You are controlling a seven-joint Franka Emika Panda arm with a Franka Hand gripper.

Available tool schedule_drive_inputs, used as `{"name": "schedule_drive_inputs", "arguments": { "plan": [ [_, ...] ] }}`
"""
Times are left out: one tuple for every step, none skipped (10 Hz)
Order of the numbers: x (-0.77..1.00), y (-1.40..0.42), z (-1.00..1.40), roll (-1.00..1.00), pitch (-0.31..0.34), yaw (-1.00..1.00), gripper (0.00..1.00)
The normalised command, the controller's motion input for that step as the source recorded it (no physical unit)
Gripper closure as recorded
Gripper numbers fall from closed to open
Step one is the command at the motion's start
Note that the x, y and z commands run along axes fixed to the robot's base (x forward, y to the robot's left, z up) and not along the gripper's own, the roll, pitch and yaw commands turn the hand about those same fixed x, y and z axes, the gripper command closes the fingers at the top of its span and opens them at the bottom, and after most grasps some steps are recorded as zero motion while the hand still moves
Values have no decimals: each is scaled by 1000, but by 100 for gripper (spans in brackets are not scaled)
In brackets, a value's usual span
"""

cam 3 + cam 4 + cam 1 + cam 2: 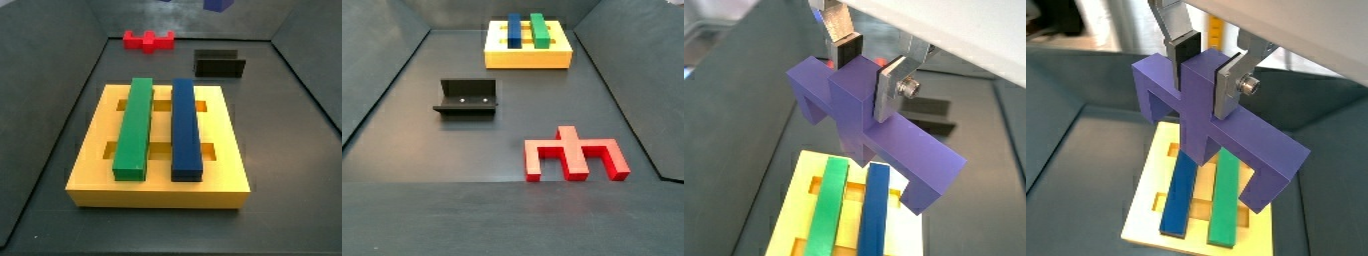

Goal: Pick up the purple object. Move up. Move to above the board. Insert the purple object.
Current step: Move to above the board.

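above the board (807, 215), tool (869, 68) grips purple object (871, 135)

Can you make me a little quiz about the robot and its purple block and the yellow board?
1. True or false: the gripper is holding the purple object up in the air above the board.
2. Which two colours are the long bars lying on the board in a side view? A) red and black B) green and blue C) purple and yellow
3. Fill in: the red piece lies on the floor, and the dark bracket near it is the ______.

Key: 1 true, its fingers clamp the stem in both wrist views. 2 B. 3 fixture.
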Motion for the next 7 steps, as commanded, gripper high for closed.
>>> {"name": "schedule_drive_inputs", "arguments": {
  "plan": [
    [82, -53, 12, 78, 113, 1000, 100],
    [80, -47, 12, 85, 123, 1000, 100],
    [77, -40, 15, 105, 148, 1000, 100],
    [76, -38, 16, 123, 173, 1000, 100],
    [80, -37, 20, 164, 227, 1000, 100],
    [88, -37, 22, 173, 233, 818, 100],
    [102, -41, 24, 166, 207, 485, 100]
  ]
}}
